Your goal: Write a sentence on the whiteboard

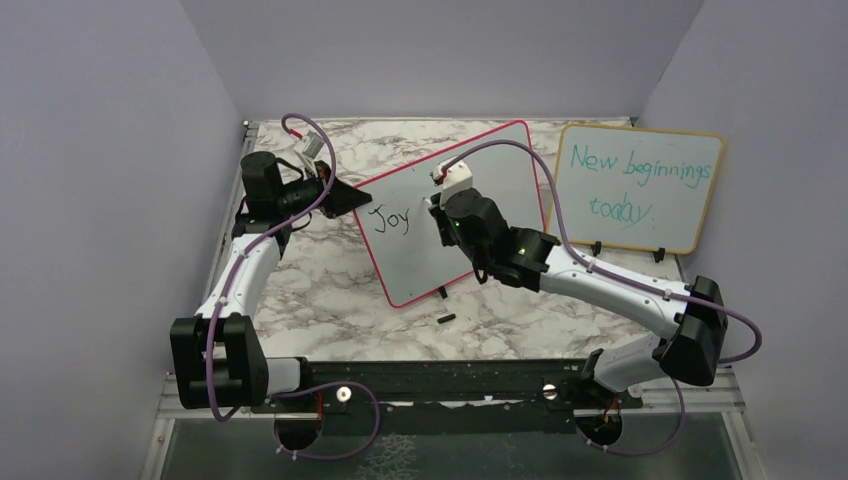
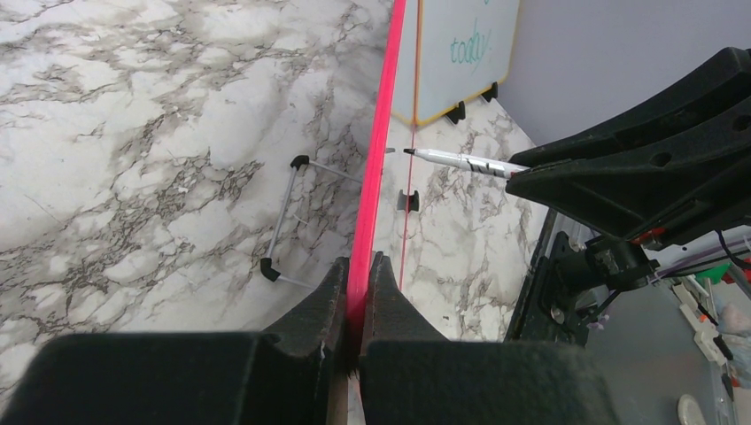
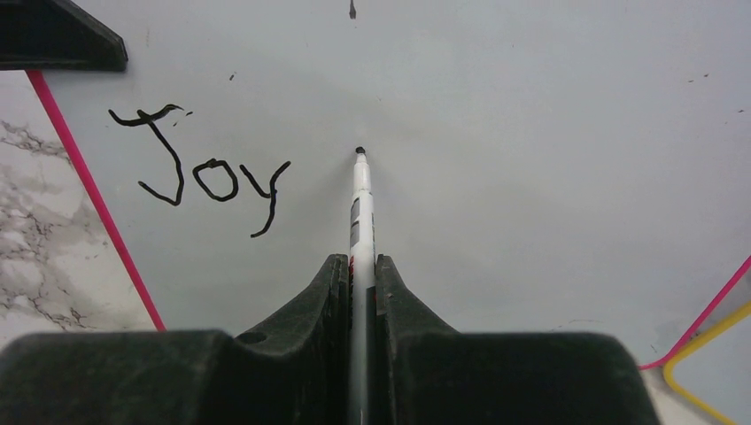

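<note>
The whiteboard (image 1: 415, 265), white with a thin red-pink frame, stands tilted on the marble table. My left gripper (image 1: 350, 198) is shut on its left frame edge (image 2: 383, 133), with the jaws pinching the red rim (image 2: 360, 261). Of the sentence, only the black word "Joy" (image 3: 199, 173) shows, at the board's left (image 1: 388, 218). My right gripper (image 3: 359, 261) is shut on a white marker (image 3: 361, 190) in front of the board (image 1: 440, 215). The marker's black tip (image 3: 360, 150) points at the surface just right of the "y". In the left wrist view the marker (image 2: 460, 161) seems a hair off the board.
A yellow-framed board (image 1: 640, 185) with teal writing stands at the back right, close behind the whiteboard's right corner. A small black cap (image 1: 446, 319) lies on the table in front of the whiteboard. The board's wire stand (image 2: 283, 212) with black feet rests behind it.
</note>
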Controlling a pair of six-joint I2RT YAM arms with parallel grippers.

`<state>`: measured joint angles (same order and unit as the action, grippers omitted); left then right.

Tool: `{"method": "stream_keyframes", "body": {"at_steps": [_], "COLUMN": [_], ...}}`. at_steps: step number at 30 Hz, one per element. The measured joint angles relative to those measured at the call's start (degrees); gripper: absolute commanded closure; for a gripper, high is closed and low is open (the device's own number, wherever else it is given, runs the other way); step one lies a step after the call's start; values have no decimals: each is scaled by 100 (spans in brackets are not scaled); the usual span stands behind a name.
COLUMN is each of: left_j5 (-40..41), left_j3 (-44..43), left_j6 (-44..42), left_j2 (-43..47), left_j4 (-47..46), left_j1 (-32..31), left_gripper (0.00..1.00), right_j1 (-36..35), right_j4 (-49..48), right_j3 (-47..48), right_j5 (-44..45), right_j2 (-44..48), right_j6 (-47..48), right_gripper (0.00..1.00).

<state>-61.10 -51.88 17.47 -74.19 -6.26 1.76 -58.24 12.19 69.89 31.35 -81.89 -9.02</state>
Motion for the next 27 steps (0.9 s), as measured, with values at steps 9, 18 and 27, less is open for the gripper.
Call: {"method": "stream_keyframes", "body": {"at_steps": [9,18,27], "left_j5": [0,0,0], "left_j3": [-9,-13,-13], "left_j6": [-15,-17,-17], "left_j2": [0,0,0], "left_j4": [24,37,37], "left_j1": [0,0,0], "left_gripper": [100,100,100], "right_j1": [22,22,22], "right_j4": [61,105,105], "right_j3": [-66,-76,-76], "right_j5": [-72,-129,-133], "right_j2": [208,201,144], "right_j6": [-61,-127,-146], "right_gripper": [99,100,100]}}
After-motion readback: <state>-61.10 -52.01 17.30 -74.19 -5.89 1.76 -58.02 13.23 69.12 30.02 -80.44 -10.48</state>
